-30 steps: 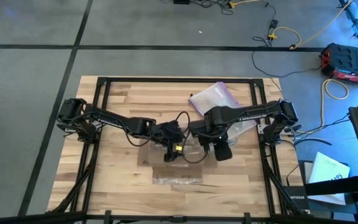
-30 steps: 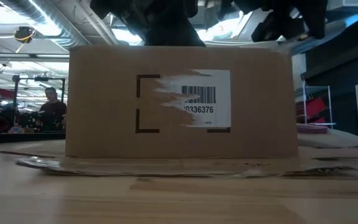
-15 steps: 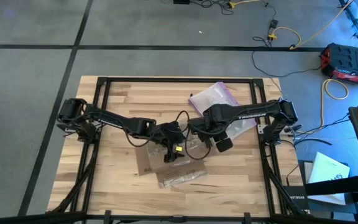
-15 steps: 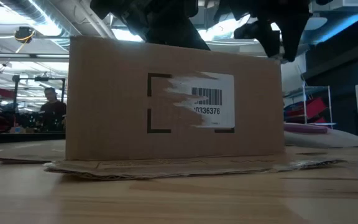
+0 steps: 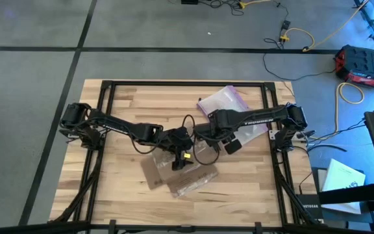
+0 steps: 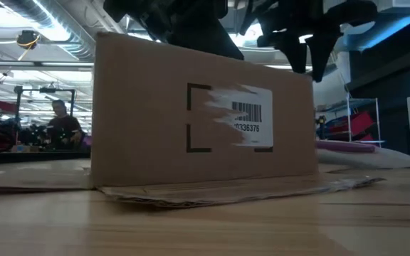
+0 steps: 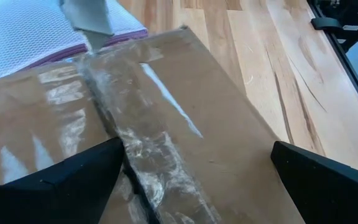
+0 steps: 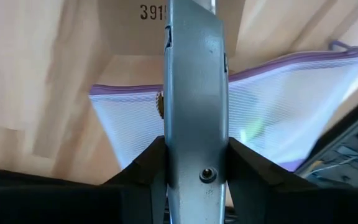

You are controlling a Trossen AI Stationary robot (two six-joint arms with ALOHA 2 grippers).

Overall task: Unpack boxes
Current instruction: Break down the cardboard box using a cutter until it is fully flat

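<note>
The taped cardboard box (image 5: 177, 175) is lying mid-table, long axis running two-to-eight o'clock; the wide-open, empty left gripper (image 5: 179, 163) is hovering directly over it; the right gripper (image 5: 229, 144), clamping a grey utility knife (image 8: 194, 93), is moving and turning at its two o'clock.

Wooden table (image 5: 115, 188) carries box (image 5: 177, 177) (and bag (image 5: 223, 101)).

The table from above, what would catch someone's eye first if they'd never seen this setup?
The brown cardboard box near the table's middle, its seam under clear tape, with both dark arms meeting over it. The right gripper is shut on a grey knife-like tool, while the left gripper hangs open over the taped top. Behind lies a clear bag with a purple edge.
</note>
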